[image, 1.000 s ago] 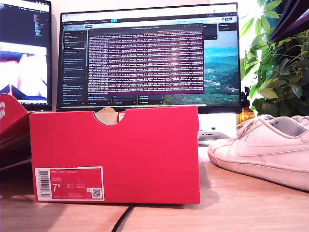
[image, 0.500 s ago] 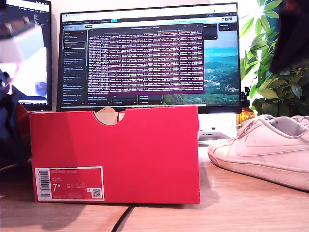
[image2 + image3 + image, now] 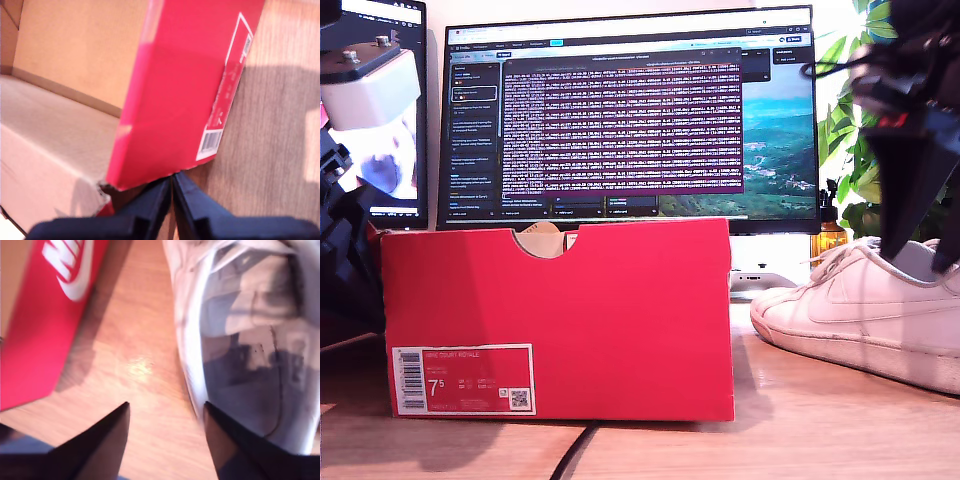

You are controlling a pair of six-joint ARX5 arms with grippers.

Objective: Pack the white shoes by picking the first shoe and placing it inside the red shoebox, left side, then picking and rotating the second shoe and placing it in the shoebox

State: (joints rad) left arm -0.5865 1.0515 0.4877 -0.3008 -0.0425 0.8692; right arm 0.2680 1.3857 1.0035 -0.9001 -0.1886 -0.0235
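- My first gripper (image 3: 172,192), on the arm at the exterior view's left, has its dark blue jaws pressed together on nothing; it sits just below the near corner of the bright red cardboard shoebox (image 3: 560,320), looking along the labelled wall and into the bare tan interior.
- The red shoebox stands open on the pale wooden table (image 3: 820,420), its half-round notch up and its white barcode label low on the face toward the exterior camera. No shoe shows inside it, so I judge packing not yet begun.
- Behind the box stand a wide computer monitor (image 3: 630,110) and a second screen (image 3: 380,100); a black cable (image 3: 575,455) runs forward from under the box. None of these crosses a gripper's path.
- My second gripper (image 3: 167,412), at the exterior view's right, is spread wide, with one dark jaw over bare table and the other at the collar of the white leather low-top sneaker (image 3: 865,310).
- To grasp well, I should put one jaw inside the shoe's opening and one outside the wall, then close on the collar.
- The shoebox's red end wall with a white logo (image 3: 45,315) lies near these jaws; the lift should clear it.
- A leafy green plant (image 3: 900,120) stands behind the shoe.
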